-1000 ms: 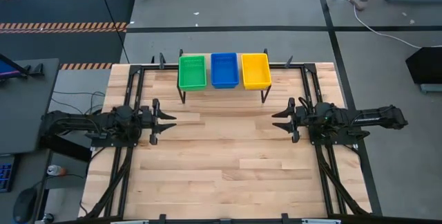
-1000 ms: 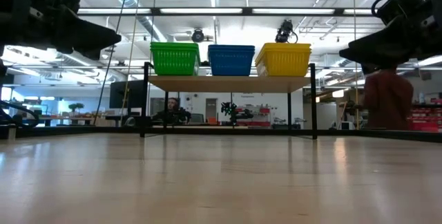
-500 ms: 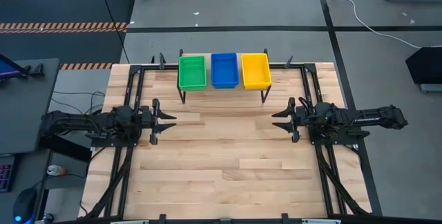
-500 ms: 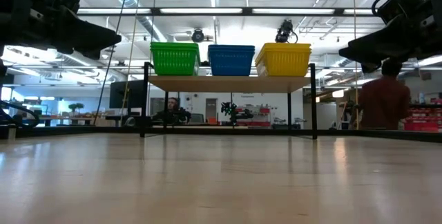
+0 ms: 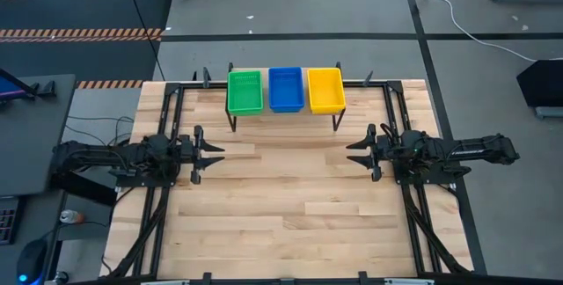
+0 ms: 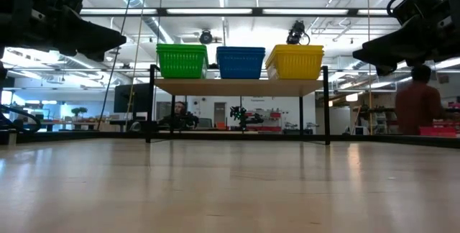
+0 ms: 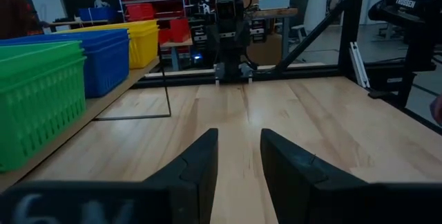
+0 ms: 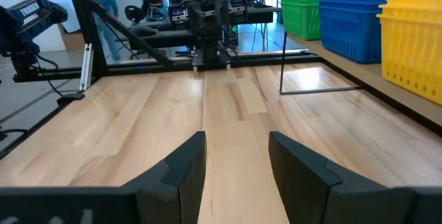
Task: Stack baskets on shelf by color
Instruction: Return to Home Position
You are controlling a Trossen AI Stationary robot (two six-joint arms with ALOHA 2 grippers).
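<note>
Three stacks of baskets stand side by side on the shelf [image 6: 237, 87] at the table's far edge: green [image 5: 245, 91] on the left, blue [image 5: 286, 89] in the middle, yellow [image 5: 325, 90] on the right. Their bottoms rest on the shelf's light-wood board. My left gripper [image 5: 214, 156] hovers level at the table's left side, open, with nothing between its fingers [image 7: 238, 134]. My right gripper [image 5: 354, 155] faces it from the table's right side, also open and holding nothing [image 8: 236, 135]. Both stand well nearer than the shelf.
The slatted wooden tabletop [image 5: 290, 206] lies bare between the two grippers and toward the near edge. Thin black shelf legs [image 5: 233, 125] stand on it at the far side. A person [image 6: 417, 107] stands in the room beyond the table's right.
Both arms and all baskets have kept still. In the low view, a person in the room beyond the table has walked toward the right.
</note>
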